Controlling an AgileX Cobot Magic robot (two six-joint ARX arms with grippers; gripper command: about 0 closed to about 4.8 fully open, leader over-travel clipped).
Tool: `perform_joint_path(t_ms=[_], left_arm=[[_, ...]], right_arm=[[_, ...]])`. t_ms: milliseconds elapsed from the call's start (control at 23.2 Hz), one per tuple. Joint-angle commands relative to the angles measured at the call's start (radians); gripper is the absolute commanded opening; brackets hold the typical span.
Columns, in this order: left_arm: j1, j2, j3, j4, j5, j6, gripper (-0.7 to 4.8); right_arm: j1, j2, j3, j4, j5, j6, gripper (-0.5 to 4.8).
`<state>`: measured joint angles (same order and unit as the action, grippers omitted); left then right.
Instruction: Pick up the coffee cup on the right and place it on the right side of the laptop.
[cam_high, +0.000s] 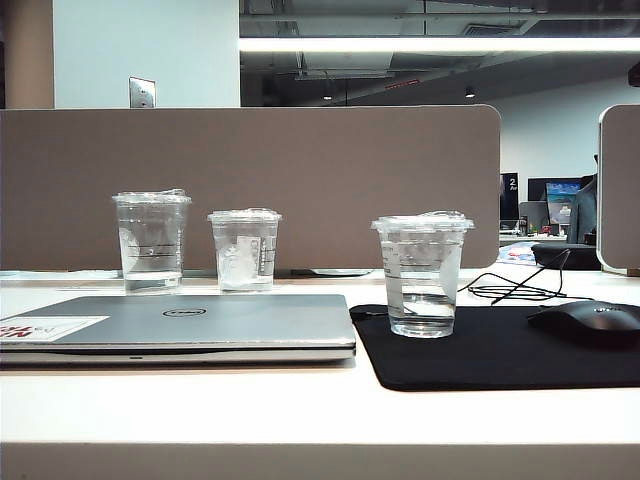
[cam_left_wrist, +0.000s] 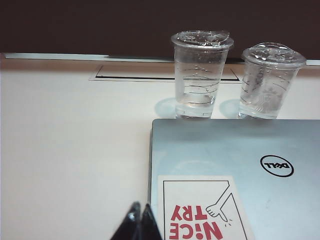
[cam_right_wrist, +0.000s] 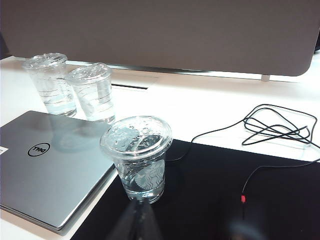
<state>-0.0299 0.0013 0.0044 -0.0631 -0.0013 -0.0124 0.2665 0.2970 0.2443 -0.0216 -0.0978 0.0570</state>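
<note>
White surface (cam_high: 200, 400): carries closed laptop (cam_high: 200, 322), black mouse pad (cam_high: 500, 350)
Coffee cup (cam_high: 421, 275): upright on pad
Backdrop: grey partition (cam_high: 300, 170)
Left claw (cam_left_wrist: 138, 220): pinched together, empty
Right claw (cam_right_wrist: 140, 220): closed, empty, near cup

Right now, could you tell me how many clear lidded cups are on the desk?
3: the coffee cup on the black mouse pad right of the laptop; two cups behind the laptop.

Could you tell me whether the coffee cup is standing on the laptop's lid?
No, the coffee cup stands upright on the black mouse pad, beside the closed laptop.
</note>
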Motion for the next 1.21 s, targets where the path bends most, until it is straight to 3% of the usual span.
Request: perform_joint_path(t_ms=[43, 258, 517, 818, 1206], left_arm=[[0.001, 0.0, 0.003, 0.018, 0.002, 0.004, -0.05], [0.001, 0.0, 0.003, 0.018, 0.002, 0.004, -0.05], [0.001, 0.0, 0.003, 0.018, 0.003, 0.004, -0.05], [0.001, 0.0, 0.003, 0.012, 0.002, 0.004, -0.05], [0.001, 0.0, 0.003, 0.012, 0.003, 0.004, -0.05]], right_arm=[[0.001, -0.002, 0.007, 0.018, 0.003, 0.001, -0.05], [0.0, -0.031, 0.0, 0.008, 0.003, 0.001, -0.05], [-0.098, -0.298, -0.114, 0.008, -0.011, -0.001, -0.05], [-0.263, -0.298, -0.239, 0.121, -0.02, 0.023, -0.05], [-0.28, -0.298, -0.243, 0.123, -0.007, 0.022, -0.05]])
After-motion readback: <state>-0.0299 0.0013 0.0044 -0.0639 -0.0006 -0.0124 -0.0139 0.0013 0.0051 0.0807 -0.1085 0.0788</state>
